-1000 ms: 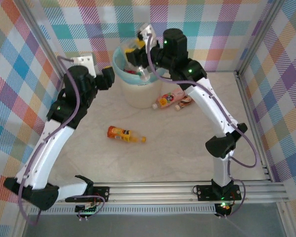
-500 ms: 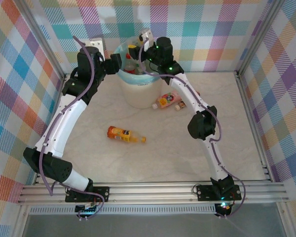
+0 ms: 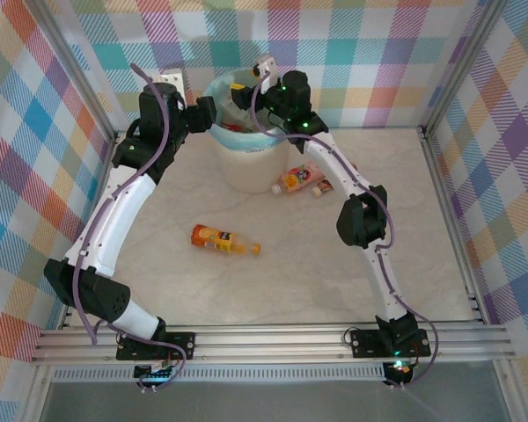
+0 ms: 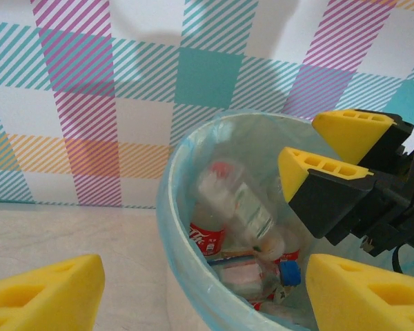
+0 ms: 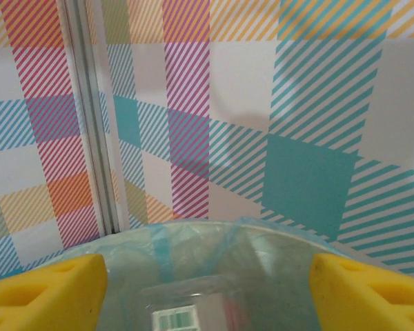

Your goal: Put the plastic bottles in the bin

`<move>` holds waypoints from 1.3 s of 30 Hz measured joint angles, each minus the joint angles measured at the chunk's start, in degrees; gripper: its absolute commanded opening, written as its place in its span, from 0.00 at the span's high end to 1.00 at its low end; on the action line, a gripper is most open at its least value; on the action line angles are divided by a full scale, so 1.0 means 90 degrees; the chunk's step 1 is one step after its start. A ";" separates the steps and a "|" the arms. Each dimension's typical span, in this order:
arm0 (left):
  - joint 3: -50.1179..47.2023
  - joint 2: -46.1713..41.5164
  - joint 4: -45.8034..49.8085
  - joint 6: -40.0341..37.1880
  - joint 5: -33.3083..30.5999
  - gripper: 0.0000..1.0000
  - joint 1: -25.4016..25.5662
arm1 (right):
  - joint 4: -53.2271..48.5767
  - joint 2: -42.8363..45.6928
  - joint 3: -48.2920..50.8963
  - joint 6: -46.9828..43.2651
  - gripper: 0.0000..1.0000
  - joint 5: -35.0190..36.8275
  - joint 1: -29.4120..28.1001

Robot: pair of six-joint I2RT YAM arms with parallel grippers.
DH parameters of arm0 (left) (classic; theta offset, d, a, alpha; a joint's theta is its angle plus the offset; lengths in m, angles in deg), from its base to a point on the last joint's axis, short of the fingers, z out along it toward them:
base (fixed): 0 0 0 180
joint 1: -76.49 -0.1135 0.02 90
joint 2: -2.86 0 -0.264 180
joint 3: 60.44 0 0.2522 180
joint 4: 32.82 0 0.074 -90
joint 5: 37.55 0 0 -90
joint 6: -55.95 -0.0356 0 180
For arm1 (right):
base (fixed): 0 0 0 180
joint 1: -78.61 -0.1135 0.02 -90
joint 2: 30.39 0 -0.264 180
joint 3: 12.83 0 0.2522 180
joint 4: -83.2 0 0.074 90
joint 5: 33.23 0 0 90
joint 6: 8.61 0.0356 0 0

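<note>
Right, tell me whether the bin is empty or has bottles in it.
Not empty. The left wrist view shows several bottles lying inside the bin, some clear with red labels.

place: robot test cell | evidence: plaid backdrop walls (image 3: 378, 53), aluminium frame rail (image 3: 273, 338), marble-look tabletop (image 3: 290, 281)

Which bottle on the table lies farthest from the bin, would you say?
The orange-yellow bottle, alone mid-table; the pink bottle and brown bottle lie beside the bin.
</note>
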 measured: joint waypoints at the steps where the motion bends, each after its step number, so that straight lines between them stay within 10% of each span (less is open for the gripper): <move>1: 0.0002 0.0019 -0.0002 0.0019 0.0000 0.23 0.0000 | 0.0000 0.0000 0.0002 0.0002 0.28 -0.0017 0.0000; 25: 0.0444 0.0318 0.0716 -0.0204 0.0444 0.22 -0.0041 | -0.2829 0.1341 -0.0678 0.0112 0.24 0.0087 0.0000; 39: -0.1683 -0.1214 0.1200 -0.0340 0.0712 0.21 -0.0041 | -0.3487 0.5880 0.5943 -0.0029 0.26 0.0109 -0.0155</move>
